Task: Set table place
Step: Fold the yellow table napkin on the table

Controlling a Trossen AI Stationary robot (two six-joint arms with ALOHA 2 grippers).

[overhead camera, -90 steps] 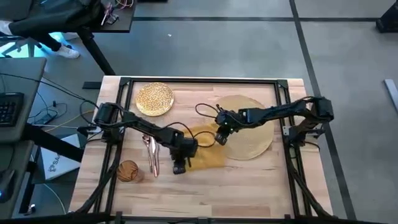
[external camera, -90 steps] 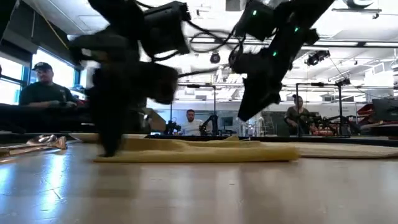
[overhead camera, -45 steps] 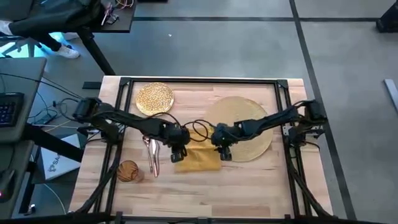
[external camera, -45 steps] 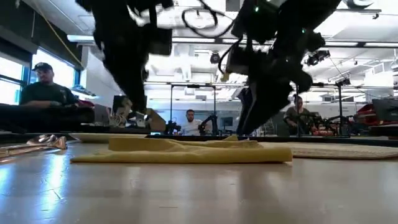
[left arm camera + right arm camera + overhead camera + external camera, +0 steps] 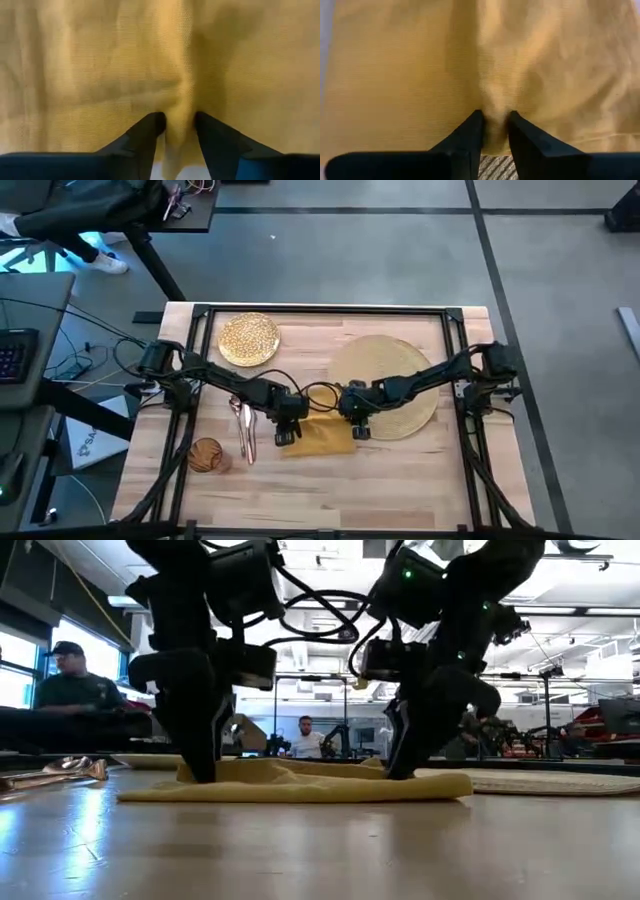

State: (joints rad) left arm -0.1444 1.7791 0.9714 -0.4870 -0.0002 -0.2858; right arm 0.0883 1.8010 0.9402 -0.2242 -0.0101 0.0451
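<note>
From above: napkin (image 5: 322, 436) flat mid-table (image 5: 400, 490), touching mat (image 5: 395, 370) edge; left gripper (image 5: 287, 437) and right gripper (image 5: 360, 430) at opposite ends. Level: both planted on cloth. Wrist views: each pair of fingers (image 5: 150, 131) pinched on a napkin fold.

A second ago the napkin (image 5: 322, 435) lay rumpled, spread toward 7 o'clock. It has since been shifted a little to the left on the worktop (image 5: 400, 480). The left pincer (image 5: 287, 436) moved from the napkin's 6 o'clock edge to its 9 o'clock edge, and the right pincer (image 5: 358, 430) dropped to its 3 o'clock edge; each pinches cloth.
</note>
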